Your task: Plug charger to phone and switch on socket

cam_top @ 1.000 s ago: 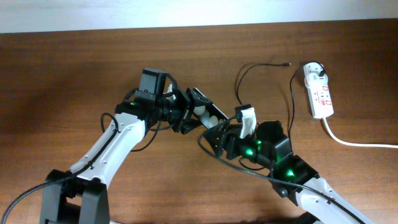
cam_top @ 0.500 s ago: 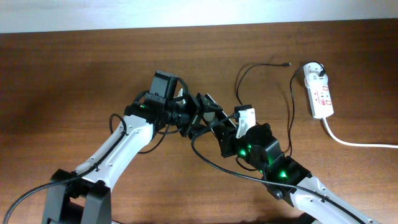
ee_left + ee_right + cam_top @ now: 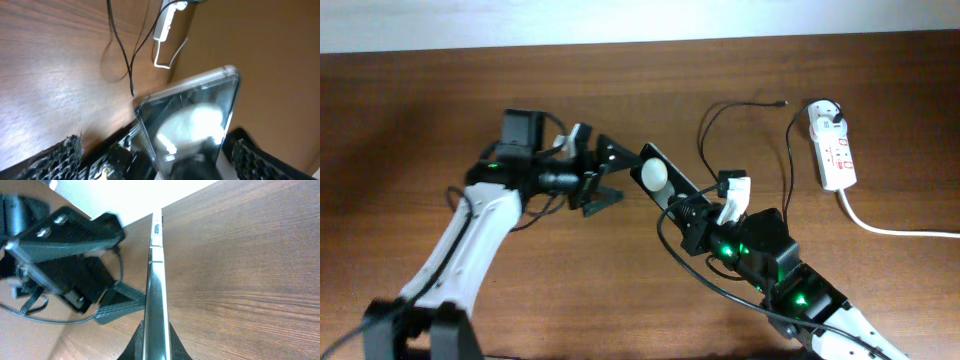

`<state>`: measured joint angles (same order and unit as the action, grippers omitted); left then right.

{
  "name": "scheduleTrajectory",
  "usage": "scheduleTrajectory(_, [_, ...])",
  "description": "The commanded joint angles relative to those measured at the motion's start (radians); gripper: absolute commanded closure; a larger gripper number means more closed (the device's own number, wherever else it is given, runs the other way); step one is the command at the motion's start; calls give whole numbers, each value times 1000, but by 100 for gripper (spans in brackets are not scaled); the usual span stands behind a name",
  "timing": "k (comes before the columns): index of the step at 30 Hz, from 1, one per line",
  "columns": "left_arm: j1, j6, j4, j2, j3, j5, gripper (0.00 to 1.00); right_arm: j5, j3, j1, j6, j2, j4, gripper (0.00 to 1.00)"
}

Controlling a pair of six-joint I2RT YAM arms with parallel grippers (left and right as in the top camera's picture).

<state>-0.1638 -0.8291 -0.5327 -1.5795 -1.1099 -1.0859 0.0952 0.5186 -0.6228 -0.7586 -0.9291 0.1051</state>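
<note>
Over table (image 3: 420, 100), R pincer (image 3: 684, 208) pinches phone (image 3: 656, 176) end; L pincer (image 3: 608, 175) spread beside free edge.

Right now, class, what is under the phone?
The phone is clamped in the right gripper, with brown table wood showing beside it. The spot directly below it is covered by the phone and the gripper, so that cannot be seen.

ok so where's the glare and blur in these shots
Overhead: evenly lit, the phone and the socket both crisp, with a bright white glare spot on the phone. Left wrist: the phone sits very close and soft, a white reflection washing its glossy face; the socket far behind looks sharper. Right wrist: the phone is edge-on with a bright sheen along its rim, and the dark shapes left of it are out of focus.
</note>
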Motion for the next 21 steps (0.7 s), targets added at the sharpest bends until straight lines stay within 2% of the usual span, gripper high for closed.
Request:
scheduleTrajectory(1, [111, 407, -354, 192, -5, 114, 1, -2, 17, -4, -37, 57, 14, 96])
scheduleTrajectory(2, [151, 491, -472, 251, -4, 194, 1, -2, 17, -4, -52, 66, 14, 96])
scheduleTrajectory(4, [235, 658, -651, 392, -4, 231, 1, -3, 17, -3, -136, 70, -1, 96])
scheduleTrajectory(5, [339, 710, -719, 570, 4, 282, 1, -2, 16, -4, -229, 60, -5, 96])
scheduleTrajectory(6, [400, 691, -704, 681, 43, 290, 1, -2, 16, -4, -325, 59, -5, 96])
scheduleTrajectory(9, [458, 464, -585, 822, 210, 220, 1, 10, 16, -5, -510, 59, -5, 96])
scheduleTrajectory(11, [457, 240, -428, 850, 353, 161, 1, 32, 16, -5, -591, 57, -5, 96])
scheduleTrajectory(12, [457, 116, -308, 844, 444, 118, 1, 37, 16, -5, -611, 53, -5, 96])
scheduleTrajectory(15, [444, -133, 29, 792, 594, 18, 0, 83, 16, -6, -612, 23, -4, 96])
scheduleTrajectory(18, [351, -325, 311, 693, 622, 17, 1, 108, 16, -6, -657, -36, -3, 96])
scheduleTrajectory(21, [162, -532, 600, 575, 622, 114, 1, 113, 16, -6, -725, -110, 42, 96])
